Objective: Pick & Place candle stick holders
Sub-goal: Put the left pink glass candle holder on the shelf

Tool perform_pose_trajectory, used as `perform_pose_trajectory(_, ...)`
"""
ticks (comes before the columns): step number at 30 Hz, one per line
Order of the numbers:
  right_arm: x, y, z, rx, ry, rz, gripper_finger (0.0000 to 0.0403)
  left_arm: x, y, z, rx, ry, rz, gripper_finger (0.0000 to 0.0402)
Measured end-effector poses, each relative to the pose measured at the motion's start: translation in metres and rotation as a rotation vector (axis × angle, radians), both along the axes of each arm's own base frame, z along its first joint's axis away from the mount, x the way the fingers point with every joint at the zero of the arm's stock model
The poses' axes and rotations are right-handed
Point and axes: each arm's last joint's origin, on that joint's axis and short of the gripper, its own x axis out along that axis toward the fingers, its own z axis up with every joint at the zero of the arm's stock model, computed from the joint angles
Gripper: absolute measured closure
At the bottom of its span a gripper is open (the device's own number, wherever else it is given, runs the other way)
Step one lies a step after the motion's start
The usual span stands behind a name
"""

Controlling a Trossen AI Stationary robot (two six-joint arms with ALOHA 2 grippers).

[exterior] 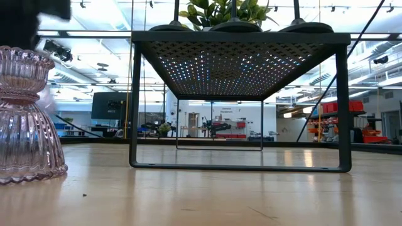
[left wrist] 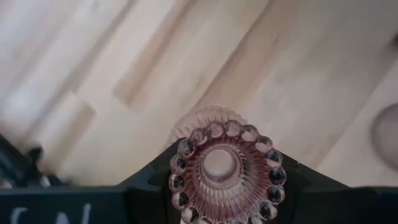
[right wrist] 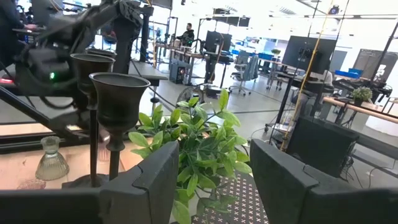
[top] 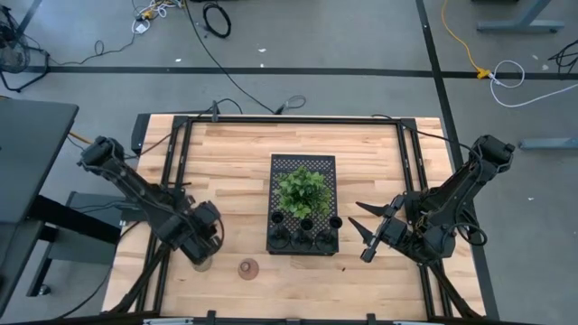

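A squat ribbed glass holder (top: 200, 262) stands on its base on the wooden table near the front left. It looks pale olive in the right wrist view (right wrist: 51, 158). My left gripper (top: 204, 242) holds another, pink one, a finger on either side of its top. A second squat pink holder (top: 248, 268) stands to its right and shows large in the low view (exterior: 25, 119). Three black stemmed holders (top: 307, 226) stand along the black tray's (top: 278, 167) near edge. My right gripper (top: 364, 233) is open and empty right of the tray. My left gripper comes from above, pointing down, with its fingers (left wrist: 149, 180) close on either side of the holder's beaded top rim (left wrist: 180, 163). The holder is held up off the table.
A green leafy plant (top: 302, 190) sits on the perforated tray behind the black holders (right wrist: 118, 99). Black frame rails (top: 176, 153) run along the table's left, right and far sides. Bare wood lies between the pink holder and the tray's near edge.
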Motion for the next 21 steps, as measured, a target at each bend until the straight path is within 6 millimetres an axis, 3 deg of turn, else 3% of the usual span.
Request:
perform_pose_trajectory(10,0.000,0.000,0.000,0.000,0.000,0.000,0.0202,0.030,0.024,0.067,0.205,-0.069,-0.118,0.0248)
perform_pose_trajectory(15,0.000,0.000,0.000,-0.003,0.002,0.000,0.0202,0.043,0.043,0.086,0.312,-0.062,-0.152,0.0248)
perform_pose_trajectory(21,0.000,0.000,0.000,-0.006,0.003,0.000,0.0202,0.060,0.075,0.091,0.346,-0.007,-0.177,0.0248)
